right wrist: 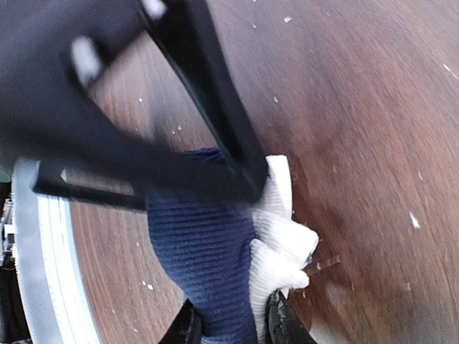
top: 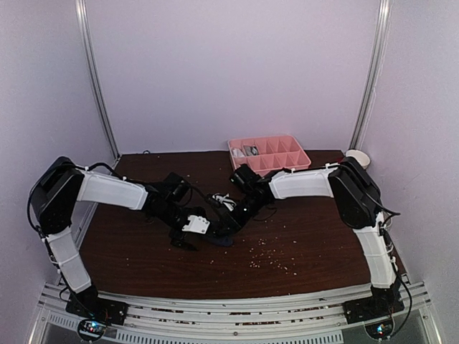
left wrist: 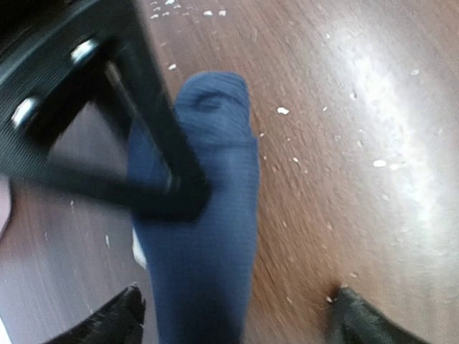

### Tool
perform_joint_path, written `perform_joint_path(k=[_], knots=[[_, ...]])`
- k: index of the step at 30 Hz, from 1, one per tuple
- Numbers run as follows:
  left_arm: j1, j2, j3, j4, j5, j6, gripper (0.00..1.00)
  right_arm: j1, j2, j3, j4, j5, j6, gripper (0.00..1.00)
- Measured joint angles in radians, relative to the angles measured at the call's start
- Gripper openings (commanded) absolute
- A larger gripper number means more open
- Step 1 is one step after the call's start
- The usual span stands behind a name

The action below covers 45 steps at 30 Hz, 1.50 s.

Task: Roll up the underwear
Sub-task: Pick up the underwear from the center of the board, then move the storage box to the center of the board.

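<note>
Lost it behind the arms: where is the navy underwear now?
Mid-table in the top view, the navy underwear lies between the left gripper and the right gripper, which pinches its white-waistband end.

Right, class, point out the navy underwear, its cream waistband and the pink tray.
navy underwear [left wrist: 215, 244], left wrist view, middle of the ribbed cloth.
cream waistband [right wrist: 283, 236], right wrist view, the bunched white fold.
pink tray [top: 290, 165], top external view, its near wall.

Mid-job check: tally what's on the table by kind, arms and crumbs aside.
navy underwear: 1
pink tray: 1
pale item inside the tray, too small to identify: 1
white round object at the table's right edge: 1
Total: 4
</note>
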Motion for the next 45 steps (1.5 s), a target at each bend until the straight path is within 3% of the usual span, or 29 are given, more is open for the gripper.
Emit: perform_joint_path(k=[7,13,21,30,36,45], knots=[[0.105,-0.23,-0.089,0.006,0.045,-0.14,0.98,-0.003,-0.112,-0.103,0.033,0.133,0.041,0.0],[0.218,-0.461,-0.19,0.138,0.038,-0.266,0.98,-0.031,-0.227,-0.113,0.071,0.285,0.1,0.0],[0.259,-0.504,-0.363,0.262,-0.028,-0.384,0.98,-0.116,-0.363,-0.078,0.194,0.531,0.208,0.0],[0.259,-0.499,-0.391,0.381,-0.069,-0.437,0.98,-0.134,-0.157,0.283,0.179,0.827,0.326,0.0],[0.259,-0.499,-0.422,0.421,-0.079,-0.447,0.98,-0.146,-0.047,0.339,0.163,1.006,0.422,0.0],[0.259,-0.498,-0.425,0.45,-0.09,-0.45,0.98,-0.186,0.086,0.414,0.149,1.151,0.458,0.0]])
